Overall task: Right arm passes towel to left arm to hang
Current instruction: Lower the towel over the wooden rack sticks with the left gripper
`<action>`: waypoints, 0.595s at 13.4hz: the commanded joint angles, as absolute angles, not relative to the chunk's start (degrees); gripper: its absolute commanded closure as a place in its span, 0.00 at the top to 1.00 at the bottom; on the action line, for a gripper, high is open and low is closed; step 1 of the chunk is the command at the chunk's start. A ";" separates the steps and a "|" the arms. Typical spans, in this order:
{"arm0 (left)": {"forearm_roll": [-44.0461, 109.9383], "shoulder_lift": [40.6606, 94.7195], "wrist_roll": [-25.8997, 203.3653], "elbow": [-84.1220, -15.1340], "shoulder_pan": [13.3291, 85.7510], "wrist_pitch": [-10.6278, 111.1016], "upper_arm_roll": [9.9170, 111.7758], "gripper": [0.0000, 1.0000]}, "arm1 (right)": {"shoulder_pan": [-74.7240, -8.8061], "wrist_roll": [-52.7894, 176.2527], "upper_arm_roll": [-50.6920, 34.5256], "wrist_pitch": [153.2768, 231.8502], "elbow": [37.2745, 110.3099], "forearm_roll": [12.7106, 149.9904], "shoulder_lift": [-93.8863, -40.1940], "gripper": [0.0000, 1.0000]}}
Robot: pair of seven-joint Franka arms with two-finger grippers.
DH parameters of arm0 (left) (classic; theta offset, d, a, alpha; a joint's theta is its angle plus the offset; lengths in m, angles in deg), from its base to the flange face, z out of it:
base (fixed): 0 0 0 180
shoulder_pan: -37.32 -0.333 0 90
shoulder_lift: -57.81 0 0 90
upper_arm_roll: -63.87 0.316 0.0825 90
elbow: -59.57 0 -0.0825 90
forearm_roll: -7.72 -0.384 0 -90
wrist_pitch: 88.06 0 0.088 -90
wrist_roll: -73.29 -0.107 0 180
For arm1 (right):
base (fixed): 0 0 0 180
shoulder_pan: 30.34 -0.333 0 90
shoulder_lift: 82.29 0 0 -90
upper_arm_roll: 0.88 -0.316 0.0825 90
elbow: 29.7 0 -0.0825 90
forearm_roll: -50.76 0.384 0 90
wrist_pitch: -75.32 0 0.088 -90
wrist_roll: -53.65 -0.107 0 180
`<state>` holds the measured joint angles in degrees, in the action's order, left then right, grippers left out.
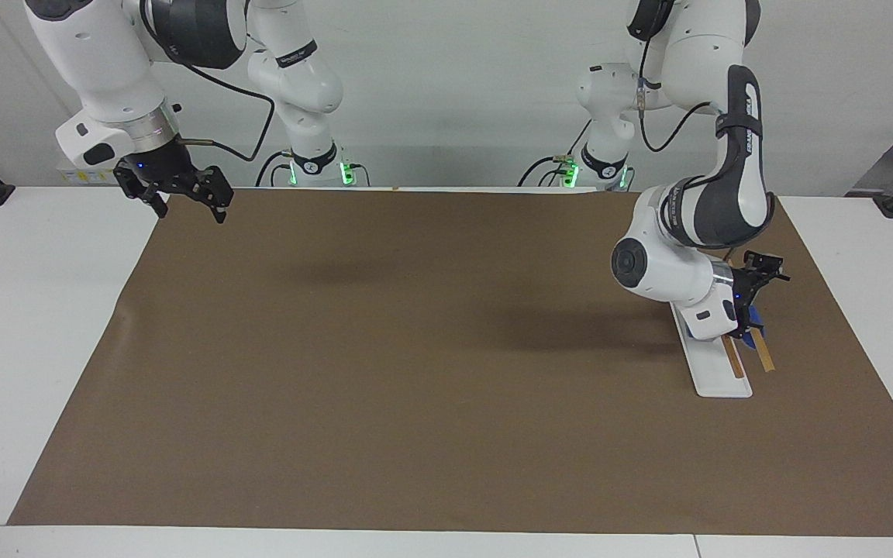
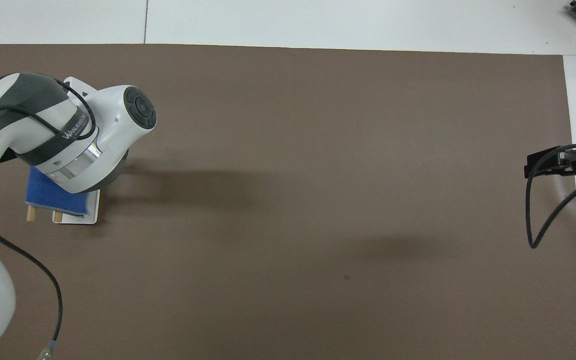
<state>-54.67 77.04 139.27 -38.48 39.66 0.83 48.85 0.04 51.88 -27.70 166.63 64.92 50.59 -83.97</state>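
Overhead view, towel [image 2: 50, 192] draped on rack [image 2: 80, 216], left gripper [image 1: 756, 291] released above, right gripper [image 1: 183, 198] released, waiting over mat [image 2: 318, 200].

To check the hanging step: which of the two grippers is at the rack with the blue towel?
The left gripper, right by the towel on the white rack; the right gripper hangs over the brown mat's corner.

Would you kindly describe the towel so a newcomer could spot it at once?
On the brown mat, toward the left arm's end, stands a white rack with wooden rails. The towel lies across them below the left gripper: the only bright blue thing there.
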 commanded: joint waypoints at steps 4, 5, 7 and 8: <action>-43.27 67.57 125.07 -39.57 39.26 4.40 48.67 1.00 | 0.86 52.15 -25.23 167.51 66.46 57.00 -85.54 1.00; -41.25 67.13 122.80 -39.22 39.34 5.36 48.58 1.00 | 0.86 52.06 -25.14 167.51 66.46 57.00 -85.55 1.00; -34.32 64.58 115.08 -38.52 39.17 10.27 48.67 1.00 | 0.86 51.89 -25.14 167.60 66.46 57.00 -85.55 1.00; -31.07 63.27 111.64 -38.43 39.08 10.90 48.84 1.00 | 0.69 51.89 -25.23 167.60 66.46 57.00 -85.55 1.00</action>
<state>-36.02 66.33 117.84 -38.06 39.68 8.38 48.59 0.04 51.85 -24.95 166.63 64.93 55.43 -84.05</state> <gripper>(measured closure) 0.000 0.000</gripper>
